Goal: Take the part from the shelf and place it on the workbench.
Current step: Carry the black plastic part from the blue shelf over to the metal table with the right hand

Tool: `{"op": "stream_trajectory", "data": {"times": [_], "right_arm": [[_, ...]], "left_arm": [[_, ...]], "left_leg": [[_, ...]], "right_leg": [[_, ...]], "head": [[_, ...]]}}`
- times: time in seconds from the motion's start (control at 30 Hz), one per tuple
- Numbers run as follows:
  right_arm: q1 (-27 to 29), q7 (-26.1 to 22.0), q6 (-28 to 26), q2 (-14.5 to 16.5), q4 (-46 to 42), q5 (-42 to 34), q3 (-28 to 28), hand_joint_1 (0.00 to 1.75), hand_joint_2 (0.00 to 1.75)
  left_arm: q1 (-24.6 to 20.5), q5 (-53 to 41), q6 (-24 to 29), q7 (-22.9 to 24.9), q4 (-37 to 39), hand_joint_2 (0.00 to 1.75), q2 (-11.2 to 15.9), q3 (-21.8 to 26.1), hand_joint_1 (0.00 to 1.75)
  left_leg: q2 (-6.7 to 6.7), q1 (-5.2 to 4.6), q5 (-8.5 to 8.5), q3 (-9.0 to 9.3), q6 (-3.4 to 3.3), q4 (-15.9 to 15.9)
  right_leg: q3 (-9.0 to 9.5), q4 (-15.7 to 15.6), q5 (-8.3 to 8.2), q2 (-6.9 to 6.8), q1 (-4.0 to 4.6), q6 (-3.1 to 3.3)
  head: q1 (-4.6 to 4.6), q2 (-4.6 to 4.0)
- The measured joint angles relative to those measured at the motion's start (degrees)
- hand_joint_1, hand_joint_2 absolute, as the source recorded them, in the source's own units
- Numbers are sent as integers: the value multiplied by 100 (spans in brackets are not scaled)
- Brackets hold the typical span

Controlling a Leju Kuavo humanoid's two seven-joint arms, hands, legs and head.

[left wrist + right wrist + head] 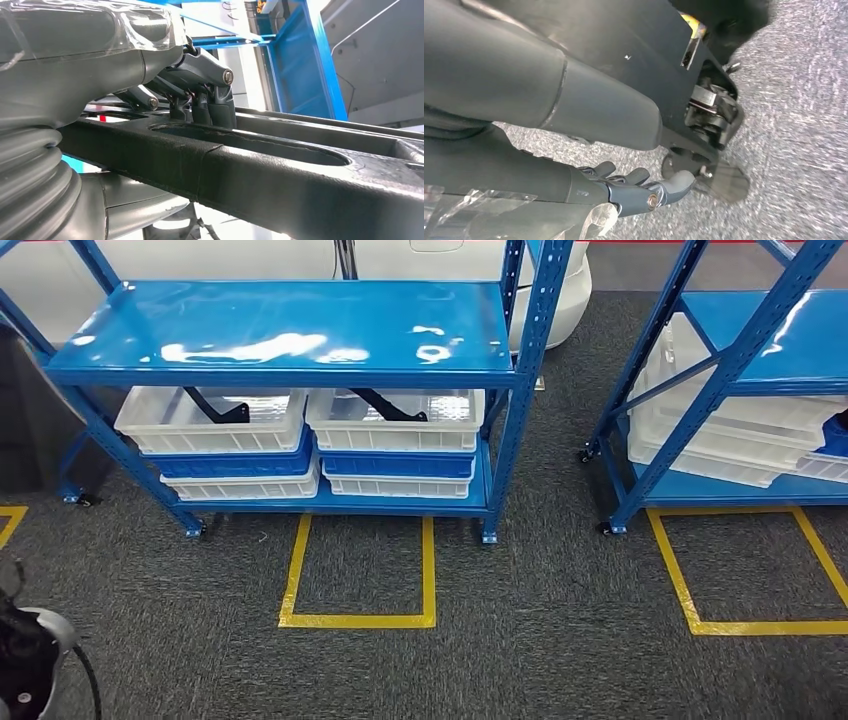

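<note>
Gripping a black part [280, 170], left hand [200, 95], right hand [639, 192] loosely curled, holding nothing.

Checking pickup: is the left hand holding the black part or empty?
Holding it: the left hand's fingers curl into the slot of the black part.

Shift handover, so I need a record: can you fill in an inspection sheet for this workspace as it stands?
Surface: grey carpet floor with yellow tape squares; workbench not seen.
Job's things: black part held in left hand; more black parts in white bins on the blue shelf.
Clutter: nothing seen.
Hands: left hand grips the part; right hand hangs empty, fingers loosely apart.
Cables: a black cable at the bottom left of the head view.
Surroundings: second blue shelf with white bins.
</note>
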State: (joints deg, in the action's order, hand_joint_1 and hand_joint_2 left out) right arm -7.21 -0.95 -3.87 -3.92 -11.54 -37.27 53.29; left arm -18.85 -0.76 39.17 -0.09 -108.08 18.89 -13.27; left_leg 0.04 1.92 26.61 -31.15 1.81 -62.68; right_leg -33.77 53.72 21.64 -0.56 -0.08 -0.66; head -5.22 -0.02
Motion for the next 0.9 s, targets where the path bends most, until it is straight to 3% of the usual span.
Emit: {"op": "stream_trajectory", "data": {"times": [0.07,0.1,0.17,0.2,0.23,0.3,0.33,0.37,0.4,0.43,0.5,0.57,0.6,0.67,0.7,0.73,0.77,0.83,0.87,0.9], "right_arm": [[0,-3,0,-5,1,1,1,0,0],[3,-7,0,-8,2,2,2,0,0],[16,-11,0,-10,5,4,2,0,0],[21,-10,0,-13,7,6,2,0,0],[25,-10,0,-15,9,7,3,0,0],[24,-12,0,-13,9,14,10,0,0],[26,-13,0,-11,9,21,16,0,0],[26,-14,0,-8,9,29,21,0,0],[23,-14,0,-5,9,37,25,0,0],[20,-15,0,-3,9,42,27,0,0],[5,-15,0,-6,9,44,28,0,0],[-12,-15,0,-17,10,45,30,0,0],[-20,-16,0,-21,10,46,30,0,0],[-28,-15,-4,-15,10,46,31,0,0],[-32,-14,-10,-11,10,46,31,0,0],[-35,-13,-26,-9,10,46,30,0,0],[-36,-10,-54,-6,11,46,30,0,0],[-30,-11,-114,2,11,45,29,0,0],[-27,-10,-133,9,11,45,30,0,0],[-26,-10,-140,17,11,44,30,0,0]], "left_arm": [[4,3,-7,-2,1,175,3,3,175],[8,7,-11,-3,2,175,6,3,175],[13,15,-21,-5,2,175,9,5,175],[9,17,-32,-5,2,175,10,6,175],[4,19,-43,-6,2,175,10,7,175],[-1,26,-72,-6,2,175,10,8,175],[-1,32,-85,-5,2,175,10,8,175],[-1,42,-103,-1,2,175,11,9,175],[-1,53,-129,6,2,175,14,9,175],[-2,62,-156,14,2,175,19,9,175],[-12,73,-197,24,2,175,30,11,175],[-32,74,-204,23,2,175,35,20,175],[-41,75,-204,24,2,175,38,28,175],[-44,78,-206,24,2,175,47,46,175],[-40,79,-207,25,2,175,55,55,175],[-34,79,-209,25,2,175,65,65,175],[-30,80,-210,25,2,175,74,75,175],[-17,81,-218,27,2,175,86,88,175],[-8,82,-223,32,2,175,90,91,175],[1,86,-233,39,3,175,94,93,175]], "left_leg": [[-12,-15,71,367,-37,623],[-17,-35,130,408,-75,731],[-11,-37,80,318,-198,721],[-5,-36,30,267,-269,713],[0,-30,-30,206,-338,717],[3,-42,-154,70,-418,716],[2,-52,-219,-8,-430,713],[1,-62,-282,-88,-432,711],[-1,-72,-345,-167,-428,709],[-2,-83,-406,-239,-420,708],[-6,-98,-522,-360,-400,709],[0,-99,-631,-422,-350,722],[8,-86,-689,-435,-315,740],[20,-61,-791,-463,-239,786],[18,-56,-741,-504,-213,757],[16,-56,-559,-575,-192,621],[13,-50,-271,-671,-176,364],[10,-44,325,-872,-137,-423],[10,-40,437,-922,-115,-784],[10,-38,400,-909,-95,-1014]], "right_leg": [[-132,120,-52,7,15,-59],[-171,148,-89,12,28,-86],[-227,176,-122,18,21,-148],[-273,255,-19,21,12,-179],[-344,439,189,22,1,-209],[-542,1146,786,24,-15,-249],[-628,1544,1002,24,-18,-260],[-659,1845,1091,24,-20,-262],[-604,1967,1043,25,-21,-253],[-449,1875,900,28,-20,-230],[143,1155,654,44,3,-136],[724,296,693,61,54,-57],[859,52,744,68,82,-36],[838,-78,670,62,98,-12],[787,-102,598,51,86,18],[722,-123,516,34,69,52],[646,-135,437,16,49,82],[470,-131,292,-1,52,116],[376,-128,221,-5,53,116],[278,-124,147,-6,52,112]], "head": [[8,0],[13,0],[19,0],[20,0],[21,0],[22,0],[22,0],[22,0],[23,0],[22,0],[23,0],[24,0],[25,0],[28,0],[26,0],[21,0],[15,0],[6,0],[6,0],[6,0]]}}
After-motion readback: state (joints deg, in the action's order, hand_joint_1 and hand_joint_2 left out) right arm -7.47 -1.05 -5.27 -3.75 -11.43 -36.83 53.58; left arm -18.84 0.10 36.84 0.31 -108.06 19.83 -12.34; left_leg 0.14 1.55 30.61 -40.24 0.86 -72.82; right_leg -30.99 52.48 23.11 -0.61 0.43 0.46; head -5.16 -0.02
